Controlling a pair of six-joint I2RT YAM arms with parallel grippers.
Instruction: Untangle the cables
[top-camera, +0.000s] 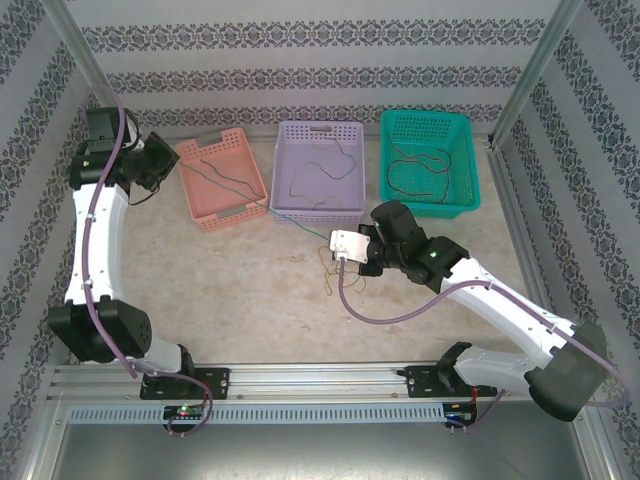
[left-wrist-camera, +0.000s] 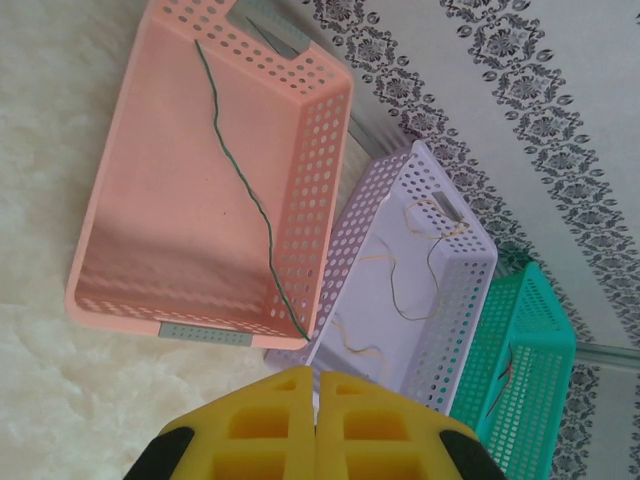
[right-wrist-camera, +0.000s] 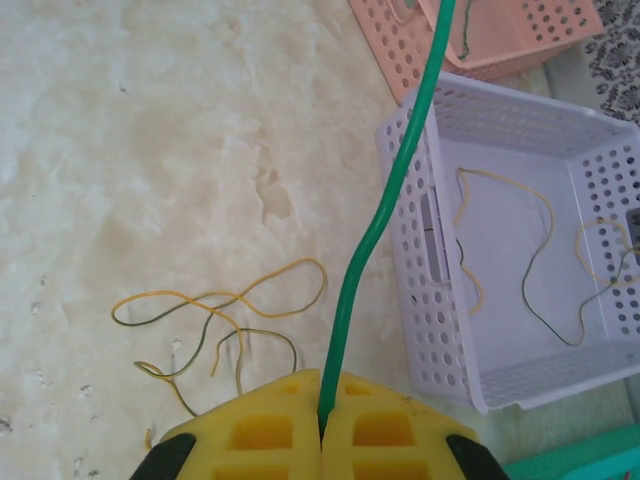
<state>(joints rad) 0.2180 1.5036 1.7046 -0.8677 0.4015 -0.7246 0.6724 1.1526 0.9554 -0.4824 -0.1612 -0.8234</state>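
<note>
pink basket, lilac basket, teal basket in row; cables loose nearby.

The left arm rises from its base at the table's near edge, runs up along the left edge and folds near the far left corner, with its wrist turned inward. The left gripper has its yellow fingers pressed together with a green cable between them. The right arm stretches low from its base at the near edge toward the table's middle. The right gripper has its jaws closed, pinching a green cable at the fingertips
</note>
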